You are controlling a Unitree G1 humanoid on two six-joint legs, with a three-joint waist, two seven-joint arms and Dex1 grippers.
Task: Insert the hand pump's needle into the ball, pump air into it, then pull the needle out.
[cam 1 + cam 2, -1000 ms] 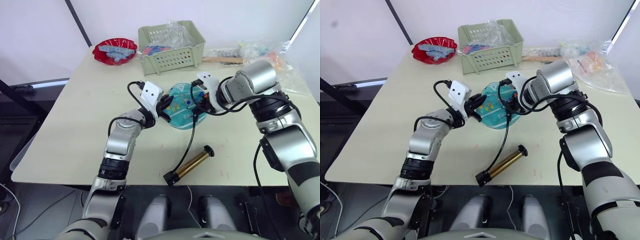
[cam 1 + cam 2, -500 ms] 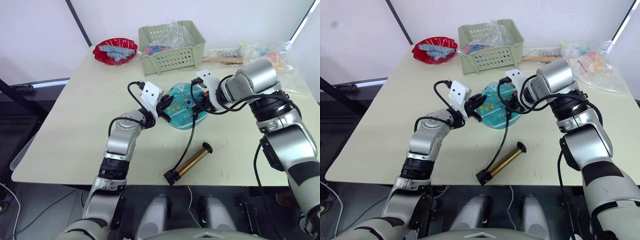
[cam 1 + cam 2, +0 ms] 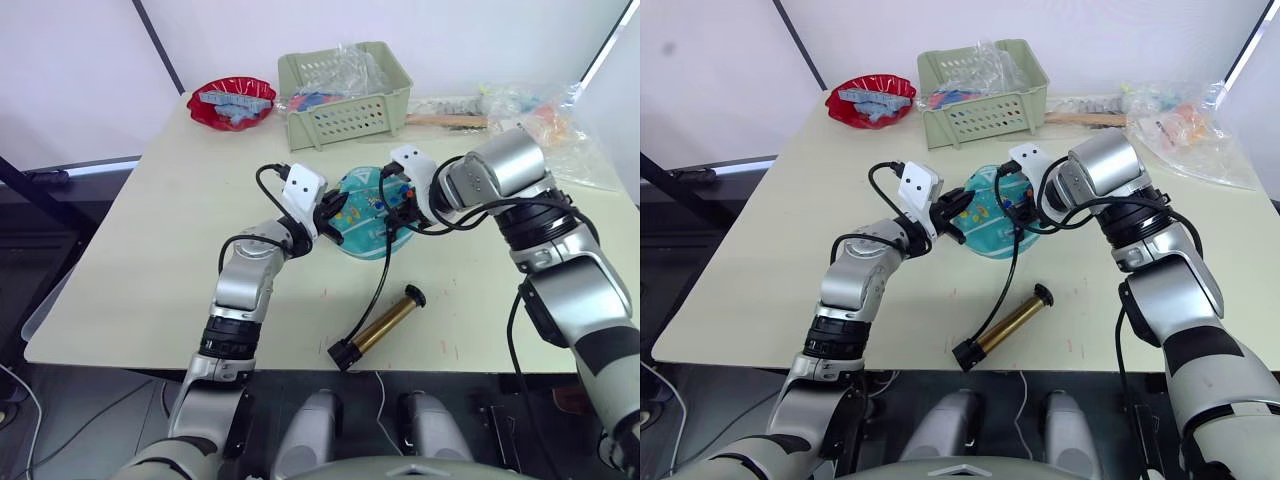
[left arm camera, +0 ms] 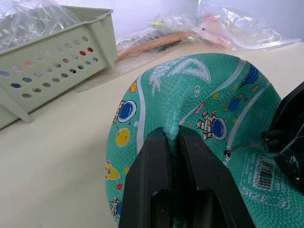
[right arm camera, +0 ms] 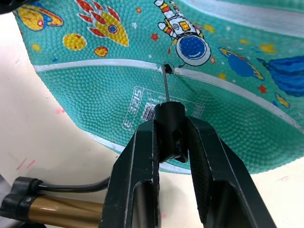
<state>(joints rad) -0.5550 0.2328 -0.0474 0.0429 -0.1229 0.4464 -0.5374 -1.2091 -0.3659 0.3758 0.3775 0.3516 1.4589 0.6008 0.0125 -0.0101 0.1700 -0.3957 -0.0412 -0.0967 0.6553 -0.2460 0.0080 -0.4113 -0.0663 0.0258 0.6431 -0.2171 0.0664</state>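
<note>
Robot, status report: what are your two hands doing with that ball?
Left hand pinching a fold of the ball. Right hand holding the needle, tip at the valve hole. Hand pump lying on table, nothing blocking.

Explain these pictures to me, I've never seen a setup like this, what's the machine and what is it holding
This is a humanoid robot with two arms, each ending in a two-fingered tool. Two pictures come from cameras in its head, looking down over a table. The other two come from cameras on its wrists, looking along the fingers.

The left tool pinches a fold of a limp teal ball, holding it steady. The right tool grips the black fitting of a thin needle, whose tip sits at the ball's small valve hole. A black hose runs from there to the pump, which lies on the table nearer the robot.

Farther back are a green basket, a red bowl and some plastic bags.
</note>
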